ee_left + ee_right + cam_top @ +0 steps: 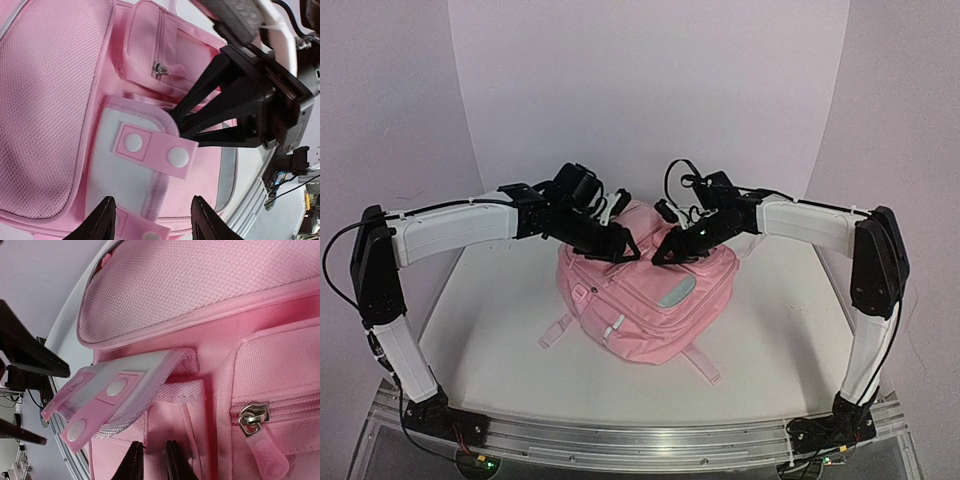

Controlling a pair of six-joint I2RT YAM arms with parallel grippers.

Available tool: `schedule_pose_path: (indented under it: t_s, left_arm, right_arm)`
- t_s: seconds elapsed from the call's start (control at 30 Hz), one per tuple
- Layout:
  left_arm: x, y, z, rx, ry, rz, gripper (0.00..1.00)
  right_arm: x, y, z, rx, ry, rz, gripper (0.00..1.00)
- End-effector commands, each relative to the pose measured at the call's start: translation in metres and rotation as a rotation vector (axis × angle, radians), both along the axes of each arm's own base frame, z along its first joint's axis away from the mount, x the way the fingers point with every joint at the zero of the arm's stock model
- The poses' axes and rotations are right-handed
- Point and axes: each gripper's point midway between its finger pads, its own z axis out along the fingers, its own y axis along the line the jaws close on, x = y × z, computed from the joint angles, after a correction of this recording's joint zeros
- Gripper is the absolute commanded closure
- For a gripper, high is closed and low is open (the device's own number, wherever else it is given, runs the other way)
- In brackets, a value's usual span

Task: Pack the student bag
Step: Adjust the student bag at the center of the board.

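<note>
The student bag (650, 300), a soft pink backpack, lies in the middle of the table with both grippers over its top end. A white flap (125, 165) with pink snap tabs (155, 150) stands lifted off the front pocket. My left gripper (154, 220) hangs open just above this flap, nothing between its fingers. My right gripper (154, 460) sits under the flap's edge (135, 370), jaws almost together on a pinch of the pink pocket fabric. From the left wrist view its fingers (200, 107) meet in a point beside the flap. A zip pull (255, 420) lies to the right.
The bag's pale straps (555, 335) trail onto the white table (500, 330) at the near side. A metal rail (640, 435) runs along the front edge by the arm bases. White backdrop walls close in the back and both sides.
</note>
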Motion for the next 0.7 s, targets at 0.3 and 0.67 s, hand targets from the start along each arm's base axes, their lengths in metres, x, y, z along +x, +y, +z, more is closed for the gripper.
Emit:
schedule_pose_path:
  t_s: [0.3, 0.67]
  left_arm:
    - [-0.001, 0.013, 0.018, 0.21, -0.133, 0.013, 0.47]
    - [-0.002, 0.013, 0.006, 0.25, -0.126, 0.012, 0.47]
  right_arm:
    - [-0.005, 0.002, 0.025, 0.034, -0.024, 0.01, 0.66]
    - [-0.018, -0.025, 0.037, 0.01, -0.027, 0.021, 0.52]
